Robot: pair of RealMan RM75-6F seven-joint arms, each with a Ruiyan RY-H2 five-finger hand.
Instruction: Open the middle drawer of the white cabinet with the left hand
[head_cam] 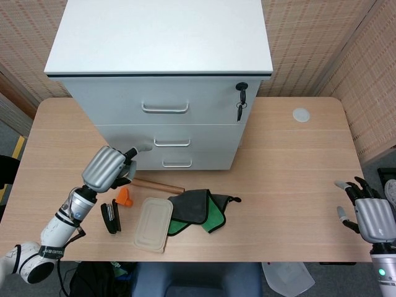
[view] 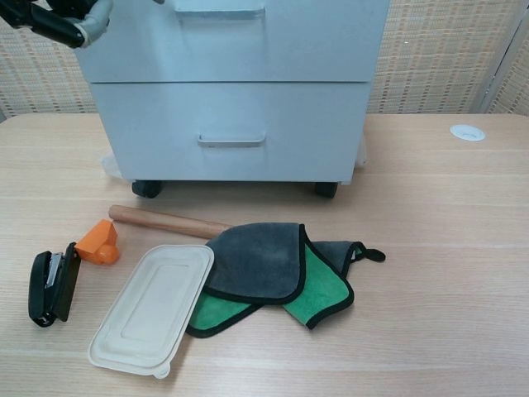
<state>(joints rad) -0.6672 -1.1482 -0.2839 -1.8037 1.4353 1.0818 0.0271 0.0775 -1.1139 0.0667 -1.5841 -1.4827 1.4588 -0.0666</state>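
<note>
The white cabinet stands at the back of the table with three drawers. In the head view the middle drawer looks closed, and its metal handle is free. My left hand hovers in front of the cabinet's lower left corner, just left of that handle. It holds nothing, its fingers are loosely bent and one fingertip reaches toward the drawer front. In the chest view the left hand shows at the top left, beside the middle handle. My right hand rests open near the table's right front corner.
In front of the cabinet lie a wooden rolling pin, an orange block, a black stapler, a beige container lid and grey and green cloths. A key hangs from the top drawer's lock.
</note>
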